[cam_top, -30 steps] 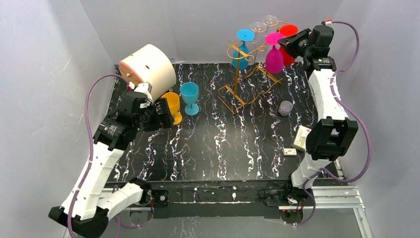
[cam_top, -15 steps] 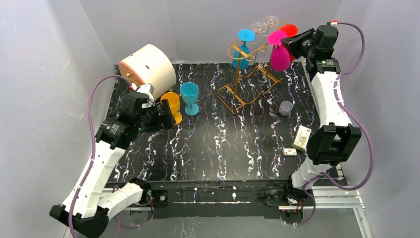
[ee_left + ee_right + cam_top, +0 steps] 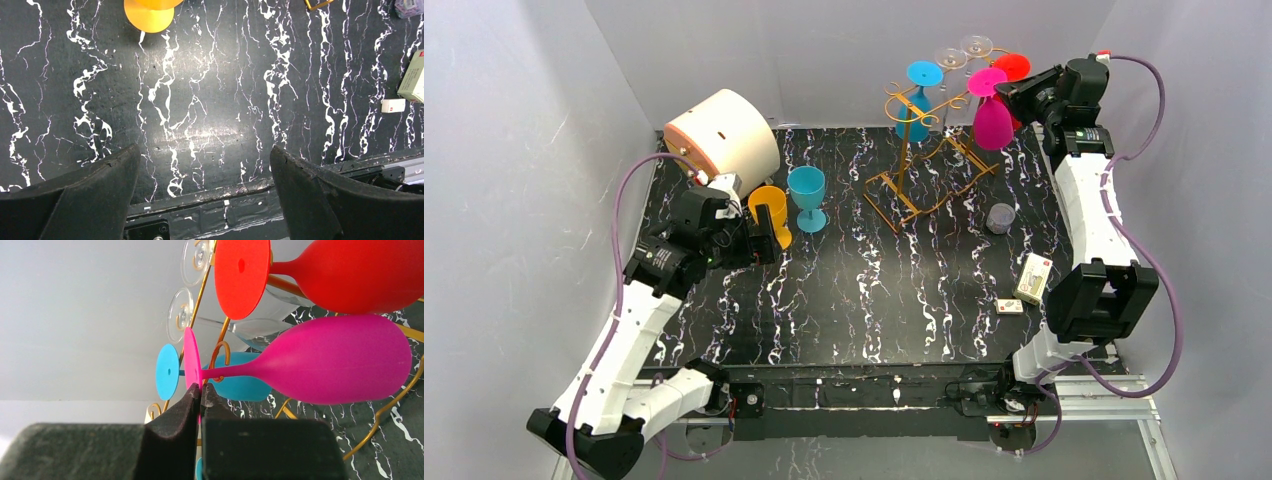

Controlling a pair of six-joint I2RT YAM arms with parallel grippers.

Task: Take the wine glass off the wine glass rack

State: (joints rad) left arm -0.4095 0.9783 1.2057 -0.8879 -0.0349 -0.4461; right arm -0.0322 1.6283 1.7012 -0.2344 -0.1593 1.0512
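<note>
At the left, the left claw [image 3: 757, 238] hung with its jaws spread wide and nothing between them, just beside an orange glass [image 3: 771, 212] and near a teal glass [image 3: 807, 196]. The middle of the table [image 3: 854, 300] lay bare down to its near edge.

Toward the back stood the gold rack [image 3: 902, 160], with a blue glass [image 3: 914, 95] hanging from it. The pink wine glass [image 3: 992, 116] hung upside down at the rack's right end, close beside a red glass [image 3: 360, 275]. Its stem crossed a gold loop, but whether it sat inside the loop could not be told. The right claw [image 3: 200, 392] was pinched shut on the rim of the pink foot. A box [image 3: 1032, 278] lay near the right edge.
</note>
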